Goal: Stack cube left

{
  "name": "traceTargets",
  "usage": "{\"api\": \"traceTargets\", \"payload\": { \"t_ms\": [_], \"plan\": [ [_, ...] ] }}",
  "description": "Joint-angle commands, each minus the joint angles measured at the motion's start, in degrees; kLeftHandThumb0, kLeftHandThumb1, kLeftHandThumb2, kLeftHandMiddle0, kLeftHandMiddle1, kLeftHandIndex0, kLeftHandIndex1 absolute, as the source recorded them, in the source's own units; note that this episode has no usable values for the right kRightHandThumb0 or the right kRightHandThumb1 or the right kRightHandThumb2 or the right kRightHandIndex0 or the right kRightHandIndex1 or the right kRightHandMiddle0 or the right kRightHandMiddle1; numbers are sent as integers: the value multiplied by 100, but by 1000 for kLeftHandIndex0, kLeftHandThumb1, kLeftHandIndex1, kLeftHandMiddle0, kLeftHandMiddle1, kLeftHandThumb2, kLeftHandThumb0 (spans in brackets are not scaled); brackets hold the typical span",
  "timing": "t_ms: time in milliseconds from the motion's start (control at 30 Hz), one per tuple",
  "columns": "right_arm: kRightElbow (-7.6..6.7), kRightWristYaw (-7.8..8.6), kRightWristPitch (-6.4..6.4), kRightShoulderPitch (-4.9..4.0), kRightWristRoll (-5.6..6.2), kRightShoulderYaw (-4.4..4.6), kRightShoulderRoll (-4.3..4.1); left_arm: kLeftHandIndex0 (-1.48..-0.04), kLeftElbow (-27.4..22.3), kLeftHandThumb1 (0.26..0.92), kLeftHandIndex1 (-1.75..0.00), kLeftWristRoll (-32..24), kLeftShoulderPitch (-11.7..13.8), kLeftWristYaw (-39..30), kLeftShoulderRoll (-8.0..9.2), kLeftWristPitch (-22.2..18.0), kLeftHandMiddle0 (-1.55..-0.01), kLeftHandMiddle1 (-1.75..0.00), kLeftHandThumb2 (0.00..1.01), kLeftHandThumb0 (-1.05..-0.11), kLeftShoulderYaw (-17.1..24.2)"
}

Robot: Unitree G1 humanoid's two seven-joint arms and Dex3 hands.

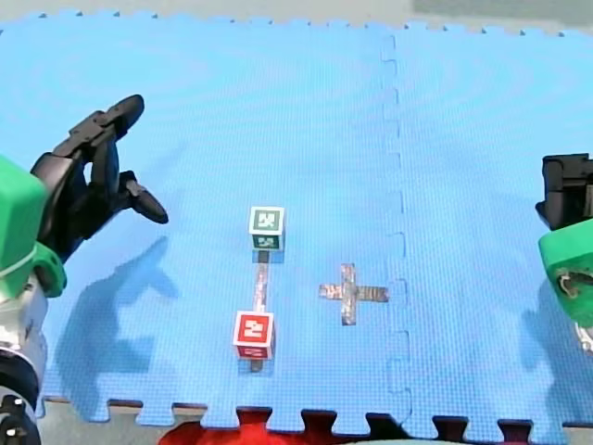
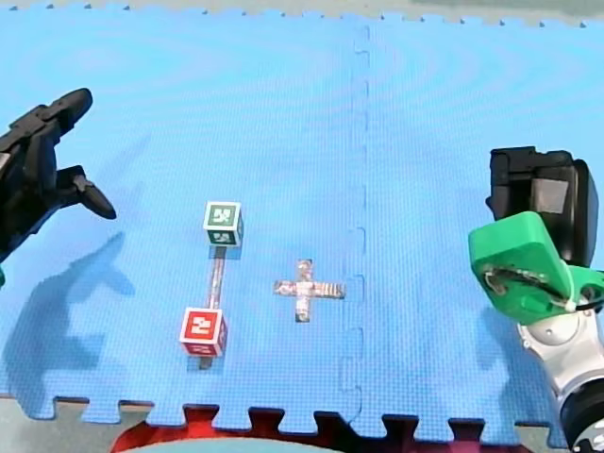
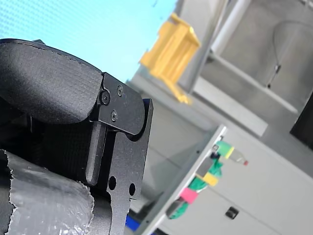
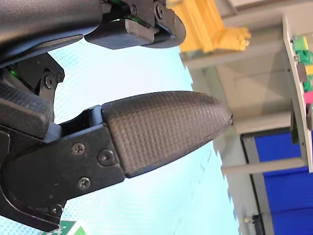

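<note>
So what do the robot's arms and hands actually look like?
Both hands are black: the left hand, at the left of the mat, has slim jointed fingers; the right hand, at the right, looks boxy. Bright green shells cover both wrists, above silvery metal forearms.

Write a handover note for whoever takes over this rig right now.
Left hand: open, over the left side of the blue mat.
Right hand: at the mat's right edge.
Green cube and red cube: apart on the mat, a tape strip between them, green farther from the robot.
Done: nothing stacked.
Left: grasp one cube, set it on the other.
</note>
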Motion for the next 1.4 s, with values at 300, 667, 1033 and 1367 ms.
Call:
{"api": "traceTargets", "payload": {
  "t_ms": [300, 667, 1033, 1367],
  "plan": [
    [-6, -16, 26, -21, -9, 6, -2, -550, 26, 921, -60, 481, 63, 571, 82, -417, -818, -1746, 760, -1048, -285],
    [-5, -13, 44, -39, -25, 21, 11, -593, 61, 921, -39, 657, 16, 8, 224, -432, -919, -1746, 751, -1048, -512],
    [9, 62, 170, -141, -45, 81, 159, -723, 105, 921, -40, 385, -159, -1236, 275, 69, -955, -1746, 275, -1048, -456],
    [131, -178, 173, -244, -226, 193, 180, -789, -55, 746, -26, 824, -207, -1017, 415, 263, -977, -1746, 3, -1048, -857]
  ]
}}
